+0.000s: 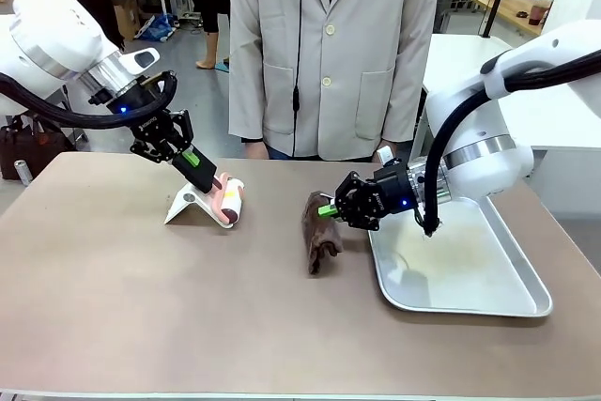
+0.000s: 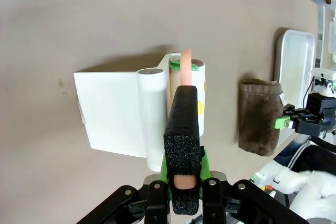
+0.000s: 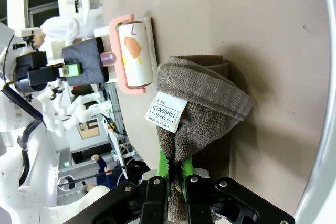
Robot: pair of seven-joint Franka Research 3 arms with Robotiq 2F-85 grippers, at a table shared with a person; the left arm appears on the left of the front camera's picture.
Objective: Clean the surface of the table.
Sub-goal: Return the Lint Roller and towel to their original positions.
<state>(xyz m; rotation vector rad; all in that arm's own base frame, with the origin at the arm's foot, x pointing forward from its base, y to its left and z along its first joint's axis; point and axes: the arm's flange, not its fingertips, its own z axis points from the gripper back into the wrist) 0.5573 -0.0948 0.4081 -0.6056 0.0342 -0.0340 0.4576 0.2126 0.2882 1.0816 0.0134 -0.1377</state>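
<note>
The taupe-brown table (image 1: 141,307) carries a lint roller (image 1: 230,202) with a pink frame, lying against its white stand (image 1: 186,204). My left gripper (image 1: 202,168) is shut on the roller's pink handle; in the left wrist view the handle's black foam-covered wrap sits between the green-padded fingers (image 2: 182,150). My right gripper (image 1: 329,210) is shut on a folded brown towel (image 1: 319,232) that rests on the table just left of the tray. In the right wrist view the towel (image 3: 205,98) bunches above the green pads, with its white label showing.
A silver metal tray (image 1: 507,302) sits at the table's right side, right behind the right gripper. A person in a pale coat (image 1: 329,53) stands at the far edge. The front and left of the table (image 2: 79,19) are bare.
</note>
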